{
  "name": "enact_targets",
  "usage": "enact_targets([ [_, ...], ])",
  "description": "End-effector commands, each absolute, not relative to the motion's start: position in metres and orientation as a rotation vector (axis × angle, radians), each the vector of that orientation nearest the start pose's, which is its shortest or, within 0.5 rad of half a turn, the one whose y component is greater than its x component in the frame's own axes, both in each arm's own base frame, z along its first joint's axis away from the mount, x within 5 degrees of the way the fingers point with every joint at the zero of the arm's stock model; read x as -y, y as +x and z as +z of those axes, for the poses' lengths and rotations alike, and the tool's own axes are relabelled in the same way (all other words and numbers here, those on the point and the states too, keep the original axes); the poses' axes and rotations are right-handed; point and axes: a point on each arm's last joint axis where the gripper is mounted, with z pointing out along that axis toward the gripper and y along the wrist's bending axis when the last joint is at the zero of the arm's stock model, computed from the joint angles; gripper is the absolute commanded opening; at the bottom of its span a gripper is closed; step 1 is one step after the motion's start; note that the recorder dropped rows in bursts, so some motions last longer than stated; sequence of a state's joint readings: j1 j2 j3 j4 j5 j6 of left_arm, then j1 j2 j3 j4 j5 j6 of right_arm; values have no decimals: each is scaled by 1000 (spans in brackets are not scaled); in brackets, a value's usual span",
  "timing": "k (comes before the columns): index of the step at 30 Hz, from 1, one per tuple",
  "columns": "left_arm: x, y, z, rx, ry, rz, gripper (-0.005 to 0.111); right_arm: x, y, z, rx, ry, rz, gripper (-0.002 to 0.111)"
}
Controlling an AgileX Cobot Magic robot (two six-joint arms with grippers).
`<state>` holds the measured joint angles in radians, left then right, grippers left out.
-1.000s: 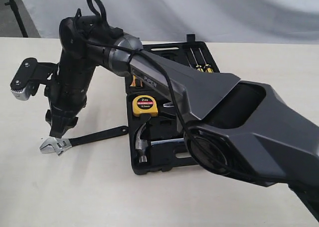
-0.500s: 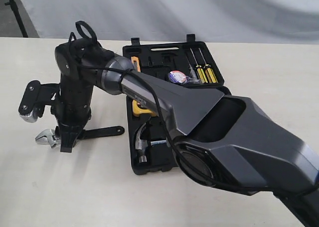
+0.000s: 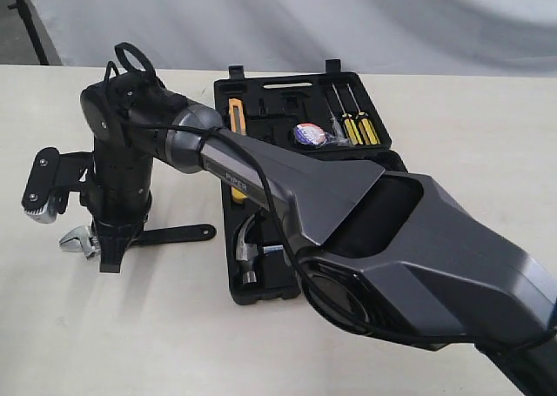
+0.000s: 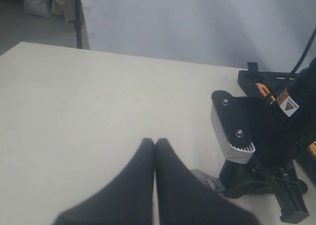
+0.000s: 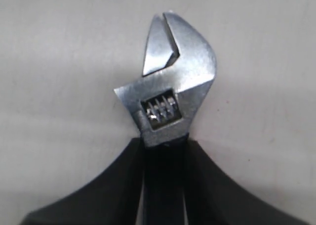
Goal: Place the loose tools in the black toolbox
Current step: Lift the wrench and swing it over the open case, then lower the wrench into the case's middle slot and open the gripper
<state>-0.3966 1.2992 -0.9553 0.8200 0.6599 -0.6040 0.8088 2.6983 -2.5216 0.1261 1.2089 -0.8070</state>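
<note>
The adjustable wrench (image 3: 174, 233) lies flat on the table left of the black toolbox (image 3: 261, 290), its silver head (image 5: 170, 94) pointing away from the case. My right gripper (image 3: 109, 258) reaches across and stands upright over it. Its fingers are shut on the black handle just behind the head (image 5: 164, 145). The claw hammer (image 3: 248, 252) rests in the toolbox's near half. The tape roll in clear wrap (image 3: 307, 135) sits in the far half. My left gripper (image 4: 154, 142) is shut on nothing, well above the table.
Yellow-handled screwdrivers (image 3: 357, 128) and a yellow knife (image 3: 237, 117) sit in the toolbox's far half. The right arm's big dark link (image 3: 409, 248) covers much of the case and hides the tape measure. Bare table (image 3: 130, 335) lies in front and to the left.
The right arm has come down and the wrench has slid a little left. The arm now covers the yellow tape measure.
</note>
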Motion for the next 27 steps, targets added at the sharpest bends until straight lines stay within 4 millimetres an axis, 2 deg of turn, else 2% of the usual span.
enact_targets([
  [1, 66, 263, 307, -2223, 306, 348, 1, -401, 374, 138, -1992, -2026, 117, 0],
  [7, 66, 263, 307, -2223, 306, 348, 1, -397, 370, 220, -1932, -1849, 136, -1],
  [11, 66, 263, 307, -2223, 306, 348, 1, -386, 369, 255, -1958, -1739, 135, -1],
  [15, 66, 263, 307, -2223, 306, 348, 1, -356, 374, 259, -2065, -1721, 107, -1],
  [17, 66, 263, 307, -2223, 306, 348, 1, -331, 372, 253, -2154, -1747, 105, -1],
  [21, 66, 263, 307, -2223, 306, 348, 1, -268, 355, 243, -2315, -1806, 90, -1],
  [25, 66, 263, 307, -2223, 306, 348, 1, -210, 351, 244, -2220, -1729, 17, -1],
  [27, 66, 263, 307, -2223, 306, 348, 1, -184, 350, 236, -2177, -1740, -17, -1],
])
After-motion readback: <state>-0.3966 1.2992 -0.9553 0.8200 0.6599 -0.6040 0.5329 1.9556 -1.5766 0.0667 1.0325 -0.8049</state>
